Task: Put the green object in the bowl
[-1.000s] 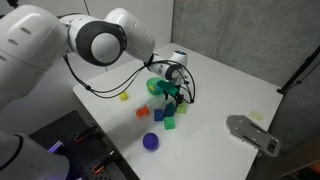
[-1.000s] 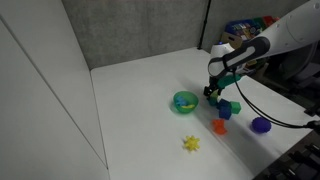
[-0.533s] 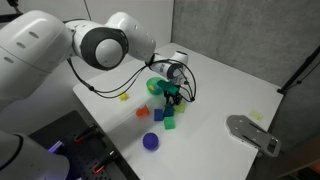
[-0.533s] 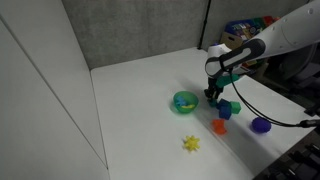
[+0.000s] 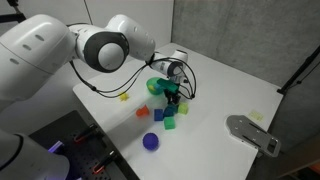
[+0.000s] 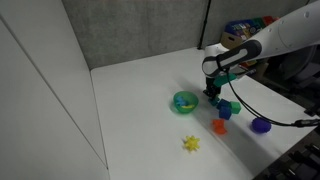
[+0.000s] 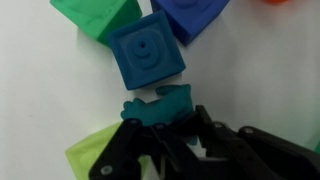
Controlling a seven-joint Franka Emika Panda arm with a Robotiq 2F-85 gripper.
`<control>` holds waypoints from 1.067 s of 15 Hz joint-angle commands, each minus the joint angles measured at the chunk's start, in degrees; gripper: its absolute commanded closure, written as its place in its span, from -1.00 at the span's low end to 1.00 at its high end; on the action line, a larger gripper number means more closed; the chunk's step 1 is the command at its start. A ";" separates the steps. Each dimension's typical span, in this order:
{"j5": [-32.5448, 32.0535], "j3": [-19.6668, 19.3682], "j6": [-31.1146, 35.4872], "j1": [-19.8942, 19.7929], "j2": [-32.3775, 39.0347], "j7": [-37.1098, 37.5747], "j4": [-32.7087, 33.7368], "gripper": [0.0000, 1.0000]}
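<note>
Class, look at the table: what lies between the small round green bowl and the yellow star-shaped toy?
Nothing. In an exterior view, the stretch of white table between the small round green bowl and the yellow star-shaped toy is bare.

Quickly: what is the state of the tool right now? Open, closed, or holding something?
Tool: closed, holding the green object, a small flat teal toy figure, at its fingertips.
</note>
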 commanded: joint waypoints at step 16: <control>-2.99 0.31 -0.02 6.16 -4.87 3.12 5.13 0.94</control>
